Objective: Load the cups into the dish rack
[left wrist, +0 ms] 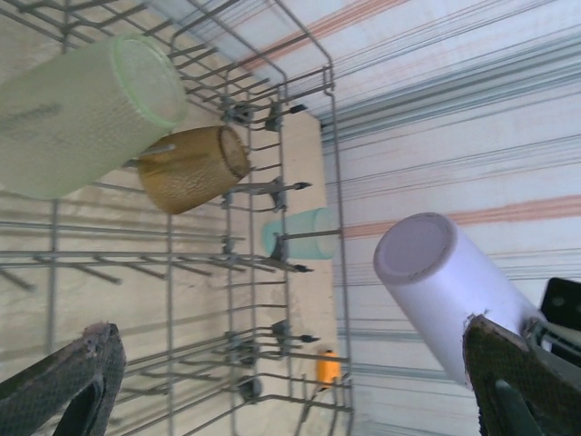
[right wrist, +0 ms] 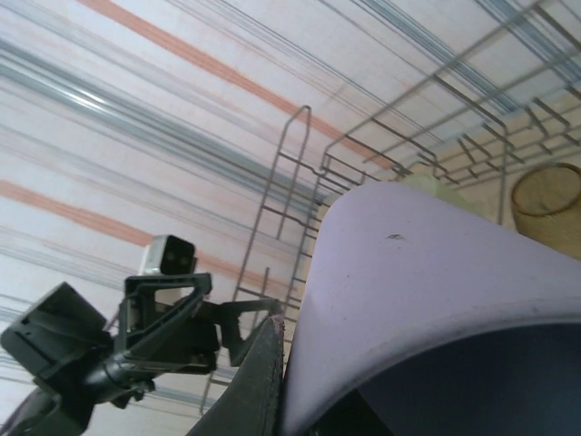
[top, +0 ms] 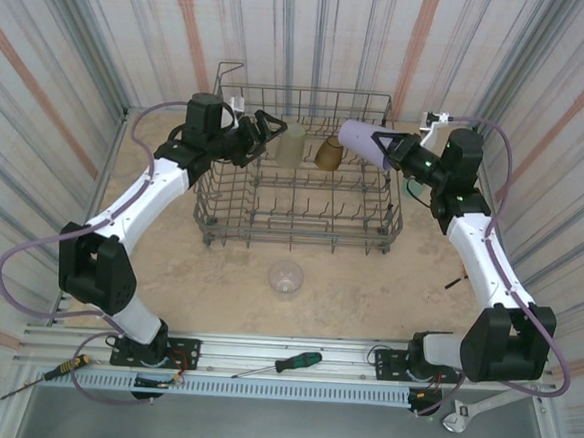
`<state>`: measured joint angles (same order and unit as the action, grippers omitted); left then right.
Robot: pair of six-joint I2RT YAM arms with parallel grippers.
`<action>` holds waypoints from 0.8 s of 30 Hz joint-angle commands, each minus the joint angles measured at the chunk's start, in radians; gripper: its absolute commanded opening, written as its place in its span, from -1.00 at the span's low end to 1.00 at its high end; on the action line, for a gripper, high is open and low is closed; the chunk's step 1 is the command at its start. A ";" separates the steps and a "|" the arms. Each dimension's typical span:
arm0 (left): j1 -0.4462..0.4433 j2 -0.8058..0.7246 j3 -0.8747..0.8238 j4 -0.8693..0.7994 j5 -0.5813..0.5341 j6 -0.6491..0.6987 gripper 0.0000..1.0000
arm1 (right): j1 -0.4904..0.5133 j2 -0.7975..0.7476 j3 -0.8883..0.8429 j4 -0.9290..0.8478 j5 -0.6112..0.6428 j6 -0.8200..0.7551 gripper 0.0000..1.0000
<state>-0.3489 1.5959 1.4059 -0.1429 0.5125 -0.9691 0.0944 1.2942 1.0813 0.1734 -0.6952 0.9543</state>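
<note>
Corrugated striped panels wall in a sandy beige table [top: 168, 271], with both arms bolted at its near edge.

(a) The dish rack [top: 302, 225], a grey wire basket with rows of tines, stands at the middle of the table, toward the far wall.

(b) In its far row, two cups sit among the tines, just beside each other. The pale yellow-green cup [top: 291, 144] is on the left and the amber-brown cup [top: 328, 153] on the right.

(c) The lavender cup [top: 361, 141] lies almost on its side in the air over the far right part of the rack, close to the amber-brown cup. Its closed base points toward the left arm. The right gripper [top: 385, 148] is clamped on its open end, and in the right wrist view one dark finger [right wrist: 259, 381] presses against the cup's wall.

(d) The left gripper [top: 274, 136] hangs at the rack's far left, just beside the yellow-green cup, jaws spread wide with nothing between them.

(e) Outside the rack, a teal-green cup [left wrist: 313, 232] lies on the table past its right wall. A clear cup [top: 286, 276] stands on the table in front of the rack, close to it.

(f) A green-handled screwdriver [top: 300, 361] rests on the rail between the arm bases, and a second screwdriver [top: 61, 370] lies at the near left.
</note>
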 commanded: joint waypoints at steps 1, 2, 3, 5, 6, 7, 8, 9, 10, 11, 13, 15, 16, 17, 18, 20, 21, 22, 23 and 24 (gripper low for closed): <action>-0.005 0.033 0.015 0.130 0.054 -0.137 0.97 | 0.020 0.009 -0.004 0.148 -0.036 0.063 -1.00; -0.009 0.045 0.020 0.143 0.056 -0.147 0.97 | 0.024 0.015 -0.006 0.167 -0.039 0.071 -1.00; -0.013 0.058 0.030 0.150 0.058 -0.161 0.97 | 0.026 0.020 -0.011 0.192 -0.044 0.084 -1.00; -0.021 0.080 0.044 0.166 0.057 -0.187 0.97 | 0.031 0.031 -0.021 0.245 -0.049 0.109 -1.00; -0.023 0.092 0.052 0.180 0.058 -0.204 0.97 | 0.033 0.037 -0.026 0.271 -0.055 0.122 -1.00; -0.026 0.106 0.064 0.193 0.064 -0.219 0.97 | 0.037 0.042 -0.030 0.290 -0.058 0.131 -1.00; -0.025 0.121 0.074 0.204 0.071 -0.232 0.97 | 0.041 0.046 -0.034 0.305 -0.058 0.137 -1.00; -0.026 0.136 0.089 0.216 0.082 -0.249 0.97 | 0.046 0.051 -0.036 0.316 -0.058 0.141 -1.00; -0.027 0.149 0.103 0.231 0.091 -0.265 0.97 | 0.052 0.057 -0.040 0.321 -0.057 0.144 -1.00; -0.028 0.160 0.114 0.242 0.097 -0.278 0.97 | 0.058 0.059 -0.040 0.324 -0.056 0.145 -1.00; -0.036 0.174 0.129 0.263 0.100 -0.302 0.97 | 0.076 0.064 -0.045 0.333 -0.056 0.141 -1.00; -0.048 0.180 0.130 0.278 0.092 -0.317 0.97 | 0.094 0.063 -0.053 0.337 -0.047 0.133 -1.00; -0.055 0.183 0.133 0.286 0.088 -0.324 0.97 | 0.102 0.063 -0.055 0.338 -0.044 0.129 -1.00; -0.061 0.189 0.134 0.291 0.087 -0.334 0.97 | 0.106 0.063 -0.057 0.337 -0.041 0.129 -1.00; -0.065 0.194 0.136 0.302 0.087 -0.344 0.97 | 0.111 0.065 -0.058 0.337 -0.038 0.130 -1.00; -0.074 0.209 0.147 0.319 0.093 -0.362 0.97 | 0.119 0.060 -0.058 0.342 -0.031 0.131 -1.00; -0.078 0.214 0.154 0.322 0.097 -0.371 0.97 | 0.124 0.058 -0.058 0.347 -0.027 0.127 -1.00; -0.080 0.221 0.161 0.327 0.099 -0.379 0.97 | 0.128 0.053 -0.055 0.351 -0.023 0.125 -1.00; -0.083 0.228 0.167 0.334 0.104 -0.389 0.97 | 0.131 0.051 -0.054 0.351 -0.019 0.120 -1.00; -0.086 0.232 0.171 0.342 0.107 -0.398 0.97 | 0.133 0.048 -0.053 0.353 -0.016 0.114 -1.00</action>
<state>-0.4290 1.8046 1.5417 0.1524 0.5888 -1.3190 0.2169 1.3575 1.0241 0.4713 -0.7273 1.0710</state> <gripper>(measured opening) 0.986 0.080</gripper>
